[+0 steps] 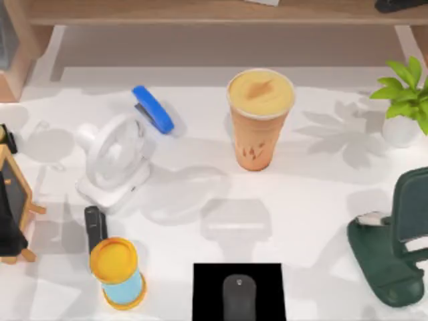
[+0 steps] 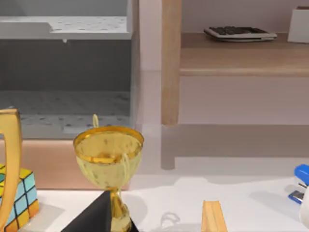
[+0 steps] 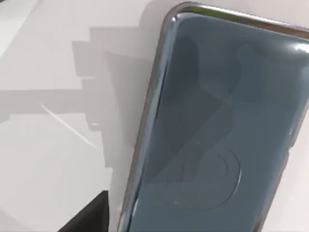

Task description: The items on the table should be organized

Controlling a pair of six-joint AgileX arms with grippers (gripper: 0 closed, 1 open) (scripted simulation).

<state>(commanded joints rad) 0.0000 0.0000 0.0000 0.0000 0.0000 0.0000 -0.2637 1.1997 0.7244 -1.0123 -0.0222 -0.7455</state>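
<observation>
Lighting bright and even; table (image 1: 314, 200) reads near-white. Soft-edged shadows fall across it: a leafy one beside the plant (image 1: 404, 90), pale blocky ones near the centre, a rounder one by the fan (image 1: 117, 160). The cup (image 1: 259, 120) is lit from above, its lid glowing. In the right wrist view the slab (image 3: 217, 135) shows a bright glint along its metal rim and faint shadow shapes on its glossy face. The trophy (image 2: 109, 159) gleams.
</observation>
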